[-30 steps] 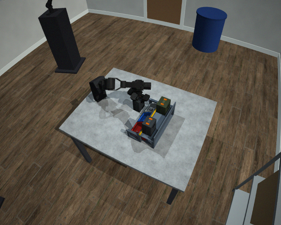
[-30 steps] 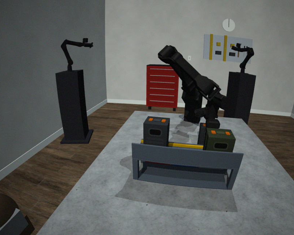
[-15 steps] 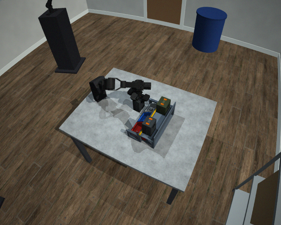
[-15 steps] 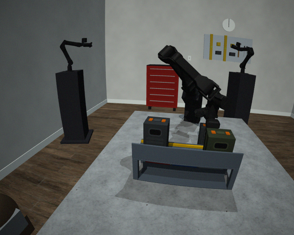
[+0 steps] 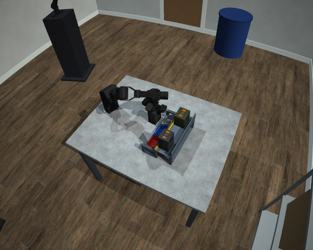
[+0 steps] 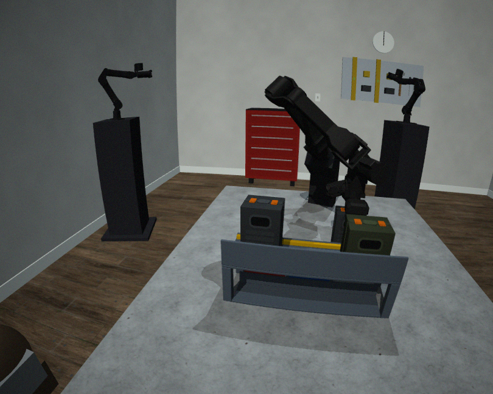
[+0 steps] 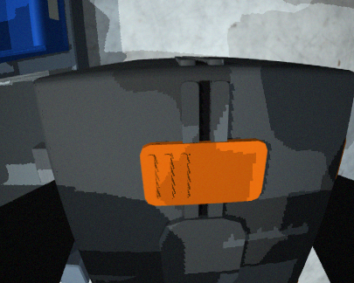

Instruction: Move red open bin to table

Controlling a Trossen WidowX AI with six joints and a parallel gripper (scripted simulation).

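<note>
The red open bin (image 5: 152, 141) sits in the shelf (image 5: 183, 137) (image 6: 312, 262), at the end nearest the top view's lower left. A dark case above partly hides it; its parts are too small to make out. The shelf stands on the table (image 5: 111, 150) (image 6: 153, 339). My gripper (image 5: 156, 108) (image 6: 346, 198) (image 7: 186, 175) is open, away from the red bin, near the shelf's other end. It is low over a dark grey case (image 5: 153, 117) (image 6: 338, 224) (image 7: 97, 131) with orange latches, which stands on the table; the fingers are on either side of its top.
A blue bin (image 5: 160, 130) (image 7: 27, 35) is beside the red one, then a grey bin (image 5: 166, 119). A second dark case (image 5: 166, 139) (image 6: 262, 222) and a green case (image 5: 181, 117) (image 6: 369, 237) stand on top of the shelf, behind a yellow rail (image 5: 170, 125) (image 6: 310, 244).
</note>
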